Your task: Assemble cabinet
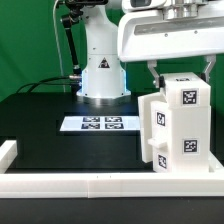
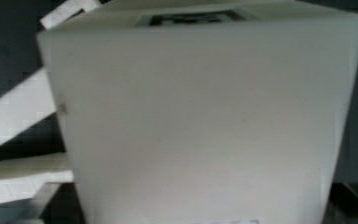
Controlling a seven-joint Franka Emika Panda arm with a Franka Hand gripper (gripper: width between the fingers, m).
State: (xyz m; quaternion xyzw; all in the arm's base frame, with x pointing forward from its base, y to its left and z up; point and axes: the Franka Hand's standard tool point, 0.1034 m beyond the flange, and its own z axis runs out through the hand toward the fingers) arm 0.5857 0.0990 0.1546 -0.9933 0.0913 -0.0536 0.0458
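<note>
The white cabinet stands upright at the exterior view's right, near the front rail, with black-and-white tags on its faces. A smaller tagged box forms its top part. My gripper hangs right above it, its two light grey fingers spread wide on either side of the top box. The finger on the exterior view's left touches the box. In the wrist view a plain white face of the cabinet fills nearly the whole picture, and my fingertips show at the bottom corners there.
The marker board lies flat at mid-table in front of the arm's white base. A long white border rail runs along the front, with a raised end at the exterior view's left.
</note>
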